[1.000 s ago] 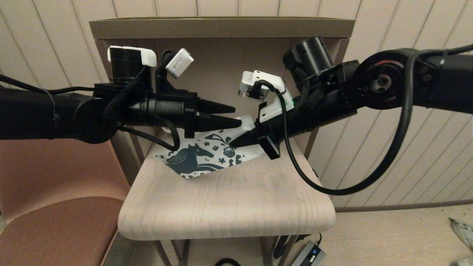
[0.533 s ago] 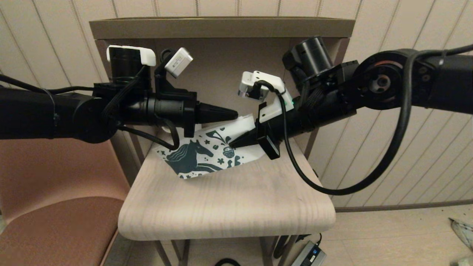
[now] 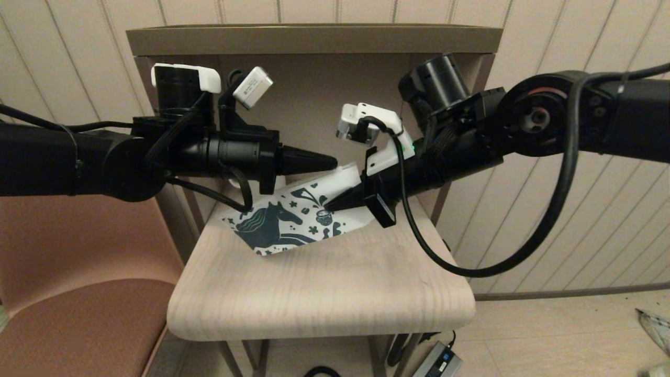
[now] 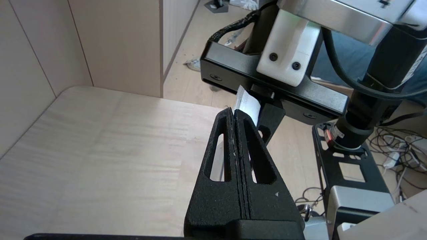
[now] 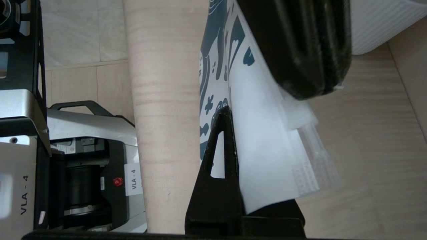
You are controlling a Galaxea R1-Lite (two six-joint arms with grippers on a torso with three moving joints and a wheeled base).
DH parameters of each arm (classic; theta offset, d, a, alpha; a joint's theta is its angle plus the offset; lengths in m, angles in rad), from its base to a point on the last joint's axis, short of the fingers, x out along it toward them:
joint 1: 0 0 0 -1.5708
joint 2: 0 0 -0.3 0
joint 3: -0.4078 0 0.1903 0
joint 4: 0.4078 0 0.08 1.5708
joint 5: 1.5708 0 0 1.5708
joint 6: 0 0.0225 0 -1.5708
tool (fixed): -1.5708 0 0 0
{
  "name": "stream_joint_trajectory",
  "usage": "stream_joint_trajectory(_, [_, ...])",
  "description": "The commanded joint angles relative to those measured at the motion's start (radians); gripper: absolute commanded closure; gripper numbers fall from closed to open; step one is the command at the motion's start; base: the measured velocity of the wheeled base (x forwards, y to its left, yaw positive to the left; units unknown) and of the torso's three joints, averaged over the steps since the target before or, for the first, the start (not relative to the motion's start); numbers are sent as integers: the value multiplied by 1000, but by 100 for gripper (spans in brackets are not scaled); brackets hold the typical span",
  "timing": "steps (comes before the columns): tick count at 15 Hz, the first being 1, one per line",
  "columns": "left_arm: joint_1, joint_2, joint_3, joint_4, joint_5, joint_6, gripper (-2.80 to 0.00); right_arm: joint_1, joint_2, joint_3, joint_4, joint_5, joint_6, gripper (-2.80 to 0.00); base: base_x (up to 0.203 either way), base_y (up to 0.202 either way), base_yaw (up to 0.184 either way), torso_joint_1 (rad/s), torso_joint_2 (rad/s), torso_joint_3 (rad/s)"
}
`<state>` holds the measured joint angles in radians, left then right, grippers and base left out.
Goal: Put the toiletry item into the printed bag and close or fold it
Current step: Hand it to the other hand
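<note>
Horse-printed white pouch (image 3: 293, 220) tilted, top end lifted, resting on the tabletop

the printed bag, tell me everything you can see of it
The printed bag is a flat white pouch with a dark teal horse and small doodles, and a ribbed white strip along its top edge. It lies tilted on the wooden table, its top end lifted. The right claw pinches its printed face; the left claw is shut at the top strip.

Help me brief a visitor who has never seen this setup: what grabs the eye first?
Two black arms meet over a pale wooden table. Between them hangs a white pouch printed with a dark teal horse, its lower corner resting on the table. The left gripper pinches its top strip; the right gripper clamps its printed side.
</note>
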<state>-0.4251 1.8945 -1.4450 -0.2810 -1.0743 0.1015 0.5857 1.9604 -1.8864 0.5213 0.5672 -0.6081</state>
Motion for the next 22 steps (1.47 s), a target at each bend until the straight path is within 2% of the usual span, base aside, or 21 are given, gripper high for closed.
stream_joint_trajectory(1, [0,-3,-18,35,-7,-3,0,1,-13,6,5,-1,-5,0,0,0,0,0,0,0])
stream_joint_trajectory(2, [2,-8,-8,39,-11,0,-280,0,-25,12,6,-1,-7,0,0,0,0,0,0,0])
stream_joint_trajectory(7, [2,-12,-30,77,-81,-8,-280,18,-55,3,86,-10,-18,0,0,0,0,0,0,0])
stream_joint_trajectory(22, [2,-6,-14,69,-72,7,-280,28,-31,-3,32,-35,-9,0,0,0,0,0,0,0])
